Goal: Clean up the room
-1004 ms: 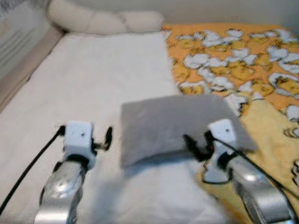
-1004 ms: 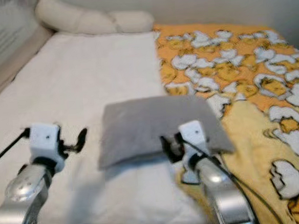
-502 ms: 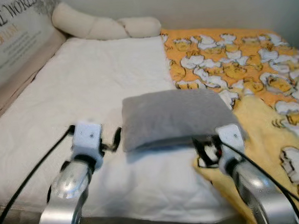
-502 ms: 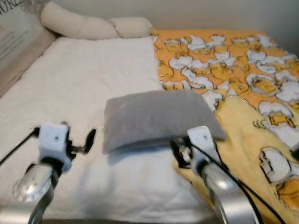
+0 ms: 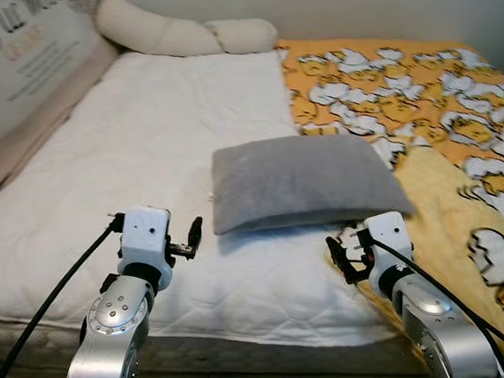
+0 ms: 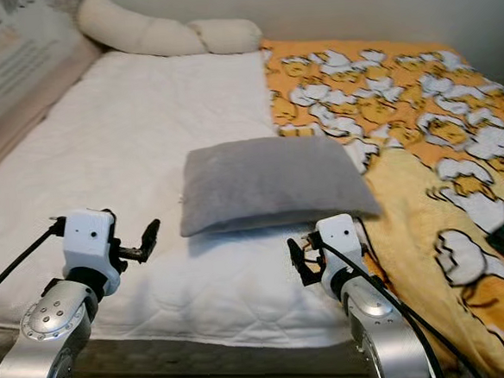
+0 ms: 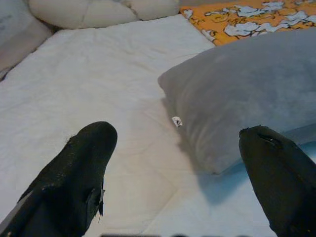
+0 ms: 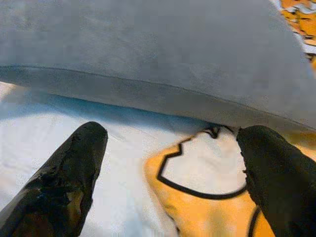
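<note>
Both my arms have drawn back from the grey pillow (image 5: 306,182), which now lies free on the bed's white mattress pad (image 5: 146,162), its right end over the orange duck-print blanket (image 5: 418,91). My left end effector (image 5: 192,236) and right end effector (image 5: 339,258) hover just short of it, fingers spread, holding nothing.

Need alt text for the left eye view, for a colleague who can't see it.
A grey pillow lies on a white bed, partly over an orange patterned blanket. Both open claws, left and right, hover just short of it.
</note>
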Tool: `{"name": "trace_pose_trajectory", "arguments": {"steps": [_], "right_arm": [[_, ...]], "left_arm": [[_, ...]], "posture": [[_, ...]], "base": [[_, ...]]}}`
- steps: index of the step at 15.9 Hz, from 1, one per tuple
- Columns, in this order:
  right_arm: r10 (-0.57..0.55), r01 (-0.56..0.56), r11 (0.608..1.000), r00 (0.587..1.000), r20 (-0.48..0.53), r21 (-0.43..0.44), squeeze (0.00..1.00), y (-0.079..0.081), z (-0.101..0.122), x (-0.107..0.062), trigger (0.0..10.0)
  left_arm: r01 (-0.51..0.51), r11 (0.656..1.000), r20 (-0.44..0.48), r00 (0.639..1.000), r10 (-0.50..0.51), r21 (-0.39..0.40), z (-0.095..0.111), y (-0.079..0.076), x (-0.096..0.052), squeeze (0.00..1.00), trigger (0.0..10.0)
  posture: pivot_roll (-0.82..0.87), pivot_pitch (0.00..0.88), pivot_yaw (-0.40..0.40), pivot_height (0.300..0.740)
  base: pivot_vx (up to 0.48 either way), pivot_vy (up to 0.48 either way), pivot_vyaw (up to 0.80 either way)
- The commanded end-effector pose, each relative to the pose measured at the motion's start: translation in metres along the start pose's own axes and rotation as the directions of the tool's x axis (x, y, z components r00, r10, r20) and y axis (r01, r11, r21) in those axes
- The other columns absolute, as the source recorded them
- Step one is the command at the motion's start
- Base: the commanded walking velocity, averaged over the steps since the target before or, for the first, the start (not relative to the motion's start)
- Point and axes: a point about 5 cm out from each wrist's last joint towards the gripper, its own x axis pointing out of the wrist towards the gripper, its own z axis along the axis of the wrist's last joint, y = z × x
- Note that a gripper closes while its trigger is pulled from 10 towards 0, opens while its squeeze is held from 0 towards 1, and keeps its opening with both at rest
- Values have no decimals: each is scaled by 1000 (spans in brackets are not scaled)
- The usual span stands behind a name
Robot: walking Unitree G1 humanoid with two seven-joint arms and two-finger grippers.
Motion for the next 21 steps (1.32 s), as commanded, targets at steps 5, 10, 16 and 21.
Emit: {"name": "trace_pose_trajectory", "arguments": {"steps": [5, 10, 16, 21], "right_arm": [[-9, 8, 1000, 999, 53, 14, 0, 0, 11, 1, 10000], [-4, 4, 1000, 999, 49, 18, 0, 1, 10, 0, 10000], [0, -1, 1000, 999, 42, 22, 0, 1, 8, 0, 10000], [30, -29, 999, 999, 32, -26, 0, 4, 8, -1, 10000]], "left_arm": [[-35, 999, -26, 999, 35, -4, -4, 7, 0, 0, 10000], [-39, 999, -26, 999, 39, -11, -3, 9, -1, 0, 10000], [-27, 1000, -30, 999, 27, -11, -3, 7, -2, 0, 10000], [-29, 1000, -35, 999, 29, -8, -4, 8, -3, 0, 10000]], "posture": [[-90, 0, -43, 740], [-89, 0, -42, 740], [-91, 0, -38, 740], [-89, 0, -34, 740]], "base": [[0, 0, 0], [0, 0, 0], [264, 0, -472], [299, 0, 0]]}}
